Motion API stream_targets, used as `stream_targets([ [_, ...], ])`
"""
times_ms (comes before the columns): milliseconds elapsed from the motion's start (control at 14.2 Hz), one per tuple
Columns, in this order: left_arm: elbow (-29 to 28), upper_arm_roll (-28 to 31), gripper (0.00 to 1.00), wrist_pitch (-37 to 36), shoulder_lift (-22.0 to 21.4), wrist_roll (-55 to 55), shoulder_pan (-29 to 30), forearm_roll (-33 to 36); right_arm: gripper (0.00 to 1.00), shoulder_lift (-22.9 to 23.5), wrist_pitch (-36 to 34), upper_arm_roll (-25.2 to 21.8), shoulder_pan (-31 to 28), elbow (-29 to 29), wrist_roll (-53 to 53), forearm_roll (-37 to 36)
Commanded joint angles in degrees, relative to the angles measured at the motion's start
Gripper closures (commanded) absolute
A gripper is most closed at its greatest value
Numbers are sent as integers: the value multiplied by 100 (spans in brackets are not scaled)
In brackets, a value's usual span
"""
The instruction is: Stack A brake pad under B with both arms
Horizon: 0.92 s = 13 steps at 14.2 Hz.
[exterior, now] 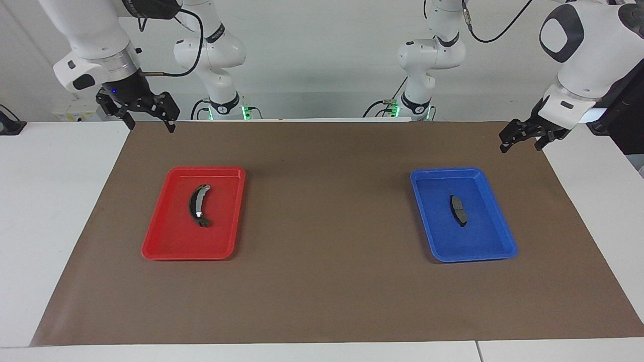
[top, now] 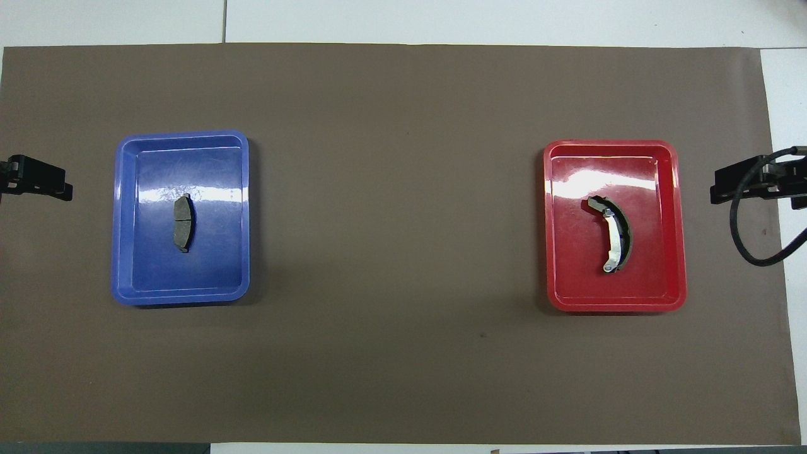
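The A brake pad [exterior: 458, 210] [top: 183, 222], short, dark and nearly flat, lies in the middle of a blue tray [exterior: 483, 236] [top: 214, 265] toward the left arm's end. B [exterior: 197, 205] [top: 615, 234], a longer dark crescent with a light strip, rests in a red tray [exterior: 176, 236] [top: 574, 265] toward the right arm's end. My left gripper [exterior: 520, 147] [top: 44, 184] hangs open and empty over the mat's edge beside the blue tray. Over the mat's corner at the red tray's end, my right gripper [exterior: 151, 126] [top: 731, 186] is open too, holding nothing.
A brown mat [exterior: 327, 226] covers the white table and both trays sit on it, well apart. A black cable [top: 750, 252] loops down from the right wrist near the mat's edge.
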Motion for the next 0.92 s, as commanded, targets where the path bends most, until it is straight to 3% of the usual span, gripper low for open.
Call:
stream_targets([
  [0, -45, -6, 0, -108, -42, 76, 47, -73, 0, -18, -63, 31, -6, 5, -96, -102],
  [141, -271, -6, 1, 215, -85, 128, -40, -73, 0, -18, -63, 31, -6, 5, -96, -102],
  [282, -1453, -50, 1, 1545, -558, 120, -171, -73, 0, -18, -63, 31, -6, 5, -105, -102],
  [423, -2379, -50, 1, 2612, -701, 120, -383, -73, 0, -18, -63, 31, -6, 5, -96, -102],
  [704, -3611, -50, 2, 4132, -307, 147, -401, -73, 0, -18, -45, 31, -6, -13, -78, -93],
  [845, -3868, -50, 2, 4863, 140, 103, -418, -73, 0, -62, -1, 31, -6, -135, -43, -67],
])
